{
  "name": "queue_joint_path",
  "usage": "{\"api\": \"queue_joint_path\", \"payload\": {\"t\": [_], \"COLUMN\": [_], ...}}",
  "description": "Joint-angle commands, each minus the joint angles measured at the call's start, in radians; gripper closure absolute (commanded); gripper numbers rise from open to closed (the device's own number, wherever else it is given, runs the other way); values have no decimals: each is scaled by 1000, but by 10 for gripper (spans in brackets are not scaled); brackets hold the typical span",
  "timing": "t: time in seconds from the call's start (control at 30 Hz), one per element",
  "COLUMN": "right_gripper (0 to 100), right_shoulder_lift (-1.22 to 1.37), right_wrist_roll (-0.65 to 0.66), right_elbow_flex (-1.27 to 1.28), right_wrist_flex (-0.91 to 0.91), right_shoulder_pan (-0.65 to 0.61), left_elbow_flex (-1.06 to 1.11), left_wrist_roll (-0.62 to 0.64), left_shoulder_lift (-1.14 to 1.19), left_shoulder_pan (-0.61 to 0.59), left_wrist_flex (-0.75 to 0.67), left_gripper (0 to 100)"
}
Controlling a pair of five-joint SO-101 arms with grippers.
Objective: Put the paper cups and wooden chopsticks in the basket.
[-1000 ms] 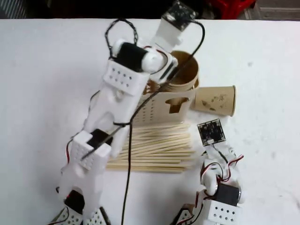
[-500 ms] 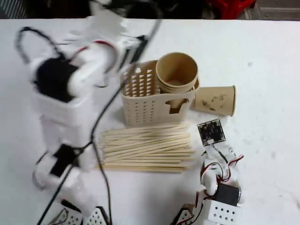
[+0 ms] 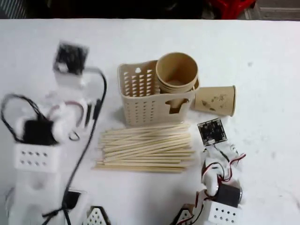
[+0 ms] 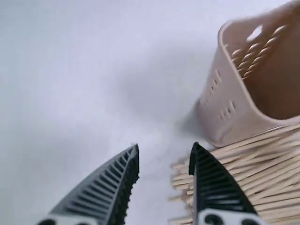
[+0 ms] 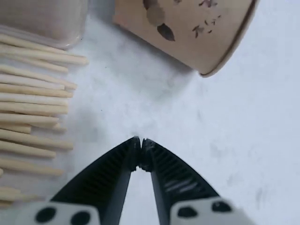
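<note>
A beige slotted basket (image 3: 140,96) stands mid-table with stacked paper cups (image 3: 176,71) upright in its right end. One more paper cup (image 3: 215,100) lies on its side just right of the basket, also in the right wrist view (image 5: 187,28). Wooden chopsticks (image 3: 147,147) lie in a flat pile in front of the basket. My left gripper (image 4: 161,171) is open and empty over bare table by the pile's left end, beside the basket's (image 4: 253,89) corner. My right gripper (image 5: 140,152) is shut and empty, between the chopstick tips (image 5: 33,98) and the fallen cup.
The left arm (image 3: 47,136) stands at the table's left with a black cable (image 3: 89,140) looping down beside it. The right arm (image 3: 218,173) sits at the front right. The white table (image 3: 262,61) ends at a dark far edge.
The left arm has swung away from above the basket, leftwards and back towards the front. It left the stacked cups standing in the basket. The right arm has kept still.
</note>
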Motion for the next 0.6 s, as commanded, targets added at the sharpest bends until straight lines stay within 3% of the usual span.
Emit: {"api": "queue_joint_path", "payload": {"t": [0.0,0.1,0.17,0.57], "right_gripper": [910,824,819,813], "right_shoulder_lift": [2,74,197,1342], "right_wrist_roll": [14,14,-11,-468], "right_elbow_flex": [-146,-278,-385,-1126], "right_wrist_flex": [12,22,22,102], "right_shoulder_pan": [53,88,90,84], "left_elbow_flex": [437,476,482,474], "left_wrist_roll": [-44,-43,-43,-43], "left_shoulder_lift": [-159,-137,-107,51], "left_shoulder_pan": [-12,-12,-7,-7], "left_wrist_flex": [-319,-351,-353,-416], "left_gripper": [808,808,808,808]}}
